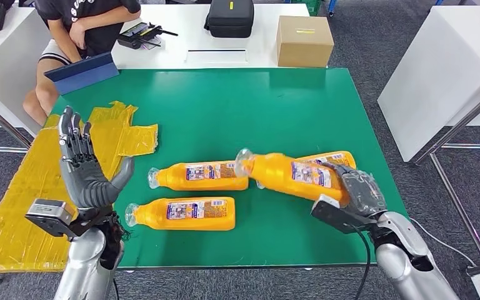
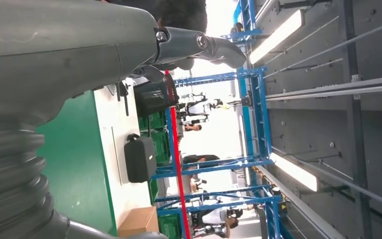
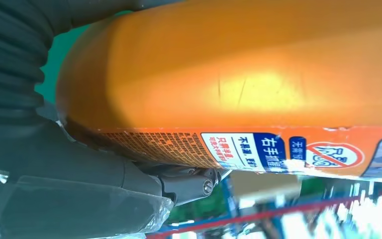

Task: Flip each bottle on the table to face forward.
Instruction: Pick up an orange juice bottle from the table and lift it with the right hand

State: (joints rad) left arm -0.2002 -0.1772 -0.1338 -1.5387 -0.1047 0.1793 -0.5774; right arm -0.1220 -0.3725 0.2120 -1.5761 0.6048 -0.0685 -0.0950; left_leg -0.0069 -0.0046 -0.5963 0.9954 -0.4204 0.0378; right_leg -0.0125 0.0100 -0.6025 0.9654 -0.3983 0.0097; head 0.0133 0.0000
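Observation:
Several orange bottles with clear caps lie on the green table (image 1: 225,106). My right hand (image 1: 357,190) grips one bottle (image 1: 290,175) by its base and holds it tilted above the table, cap to the left; the same bottle (image 3: 238,74) sits close against the camera in the right wrist view. Behind it lies another bottle (image 1: 337,158), partly hidden. Two more lie label-up: one (image 1: 200,176) at centre, one (image 1: 184,214) nearer the front edge. My left hand (image 1: 84,165) is raised upright at the table's left side, fingers spread, holding nothing.
A yellow sheet (image 1: 50,181) covers the table's left part and hangs over its edge. A person (image 1: 81,31) sits at the far left with a blue tablet (image 1: 82,72). Behind stand a cardboard box (image 1: 304,40) and a black case (image 1: 229,17). A white table (image 1: 437,69) stands to the right.

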